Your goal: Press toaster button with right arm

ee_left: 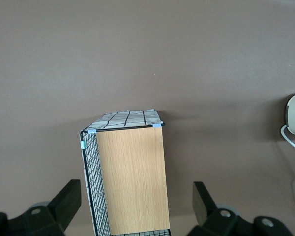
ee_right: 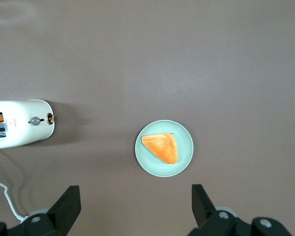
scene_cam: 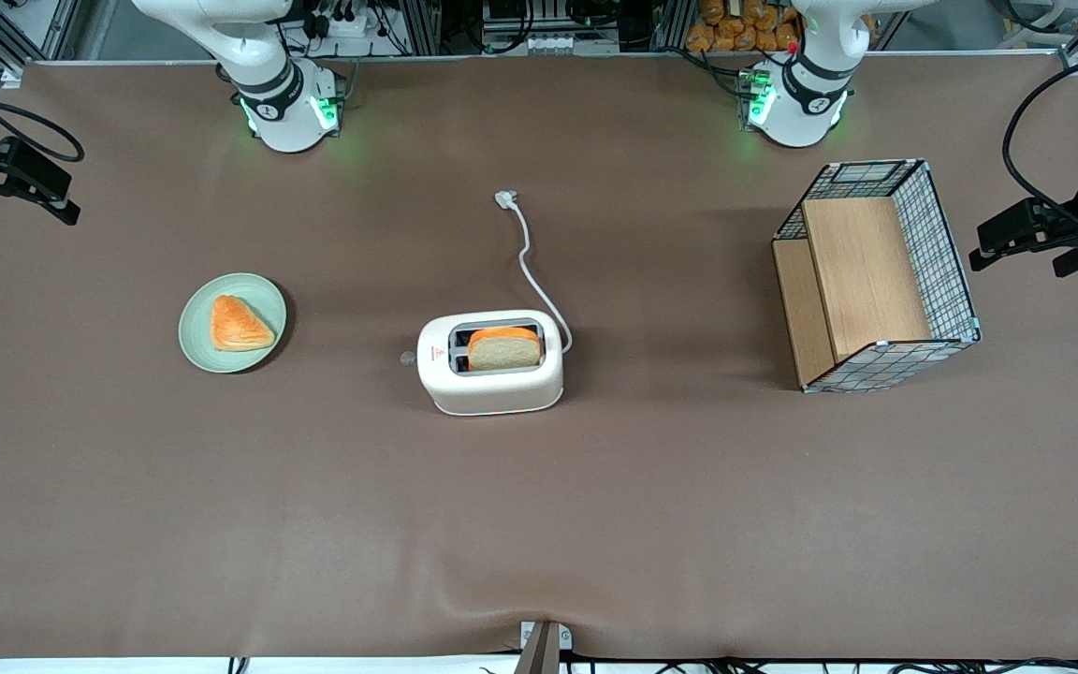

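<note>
Right wrist view shows the pincer (ee_right: 132,209) released, fingers spread wide, hanging high above the brown bench (ee_right: 187,59) near a green plate (ee_right: 164,148) with a pastry (ee_right: 161,147). Beside the plate stands the white toaster (scene_cam: 490,362), bread in one slot, its grey button (scene_cam: 406,358) on the end facing the plate.

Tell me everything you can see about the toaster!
The toaster is white, rounded and smooth like plastic, standing upright on the brown table. A slice of bread sits in one of its two slots. Its end facing the green plate carries a small grey toaster button. A white cord trails away, unplugged. The gripper hangs open above the plate, touching nothing.
</note>
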`<state>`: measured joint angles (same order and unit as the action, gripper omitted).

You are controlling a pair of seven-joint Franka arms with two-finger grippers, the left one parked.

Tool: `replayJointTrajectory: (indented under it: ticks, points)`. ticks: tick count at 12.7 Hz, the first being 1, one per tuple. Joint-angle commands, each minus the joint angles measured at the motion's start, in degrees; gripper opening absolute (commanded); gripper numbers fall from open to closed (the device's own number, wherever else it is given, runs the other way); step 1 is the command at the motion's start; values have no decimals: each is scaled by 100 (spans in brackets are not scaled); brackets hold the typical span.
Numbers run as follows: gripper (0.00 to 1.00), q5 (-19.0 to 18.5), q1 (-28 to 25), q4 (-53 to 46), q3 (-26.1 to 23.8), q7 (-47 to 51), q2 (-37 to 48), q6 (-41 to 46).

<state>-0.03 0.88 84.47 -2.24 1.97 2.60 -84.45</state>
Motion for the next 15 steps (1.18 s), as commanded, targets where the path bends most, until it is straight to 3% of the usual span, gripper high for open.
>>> replayJointTrajectory:
  ticks: [1,15]
  points:
    - [100,-120,35,-159,-58,40,-102,34]
    - [100,-76,-9,-133,-84,41,-102,113]
